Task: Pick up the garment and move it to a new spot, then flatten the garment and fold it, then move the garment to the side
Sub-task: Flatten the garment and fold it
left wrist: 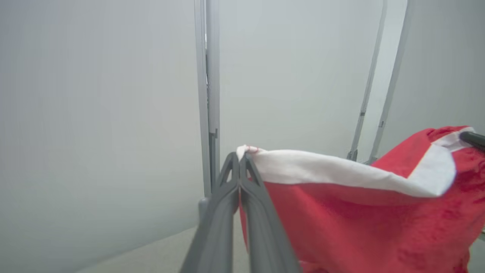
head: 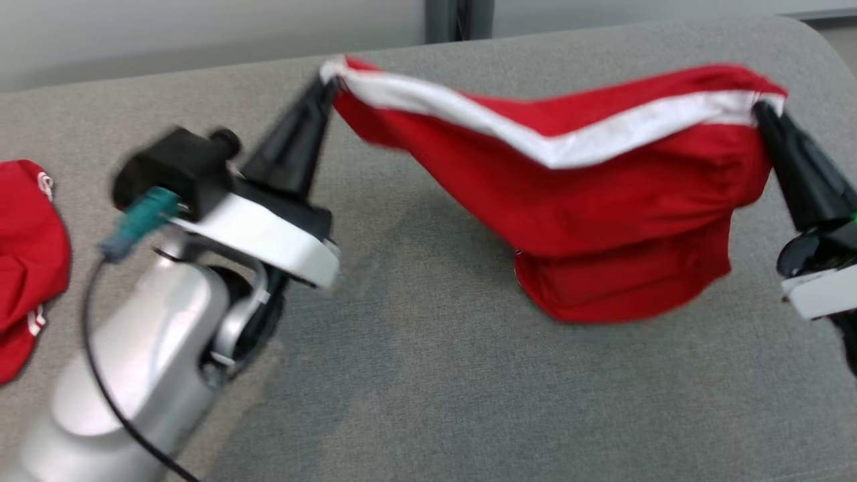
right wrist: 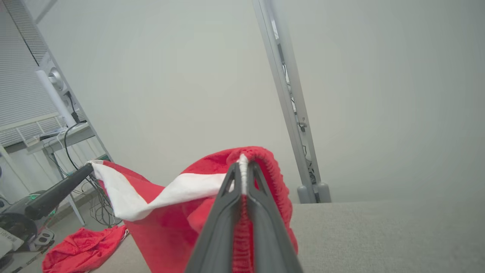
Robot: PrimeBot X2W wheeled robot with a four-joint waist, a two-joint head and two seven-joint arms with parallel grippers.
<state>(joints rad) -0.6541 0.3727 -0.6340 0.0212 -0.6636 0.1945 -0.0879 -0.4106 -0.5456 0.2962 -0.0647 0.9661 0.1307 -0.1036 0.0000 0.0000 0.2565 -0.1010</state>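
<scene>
garment [head: 602, 201]: soft red fabric with a broad white band along its top edge. it hangs slung between both arms across the upper middle and upper right of the head view, and its lower part sags in a rounded pouch. whether it touches the grey woven surface [head: 428, 402] cannot be told.
left pincer [head: 327, 84]: long dark tapered fingers pressed together on the band's left corner.
right pincer [head: 763, 110]: fingers clamped on the band's right end, beside a ribbed red hem.
second red cloth [head: 27, 254]: lies crumpled at the left edge.

Red garment [right wrist: 166, 223] between dark fingers [right wrist: 216, 235]
</scene>
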